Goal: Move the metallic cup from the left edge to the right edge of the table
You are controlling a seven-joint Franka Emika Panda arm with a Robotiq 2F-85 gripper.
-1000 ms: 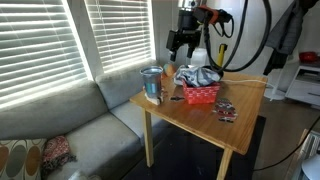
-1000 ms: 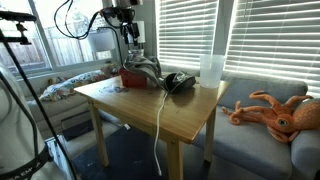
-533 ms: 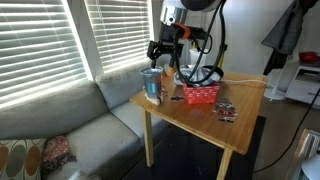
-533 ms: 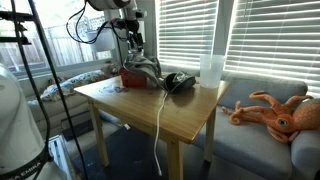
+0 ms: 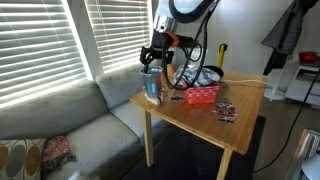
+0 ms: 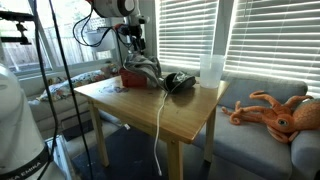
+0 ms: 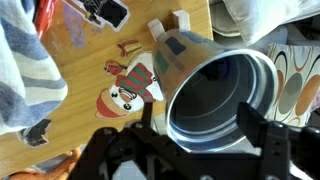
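The metallic cup (image 5: 152,86) stands upright at the left edge of the wooden table (image 5: 200,122), shiny silver-blue. My gripper (image 5: 151,63) hangs right above it, open. In the wrist view the cup's open mouth (image 7: 178,55) is right of centre and my gripper (image 7: 205,135) has a finger on either side of the rim, apart from it. In an exterior view my gripper (image 6: 137,48) is over the far side of the table (image 6: 150,108); the metallic cup is hidden there behind the basket.
A red basket (image 5: 203,96) with a cloth stands mid-table, also in an exterior view (image 6: 133,77). A white cup (image 6: 211,70) and a black object (image 6: 178,82) sit near the couch side. A small flat figure (image 7: 128,90) lies beside the cup. A grey couch (image 5: 80,125) borders the table.
My gripper has moved from above the red basket leftward and down, and now hangs over the metallic cup. The cup and the other things have not moved.
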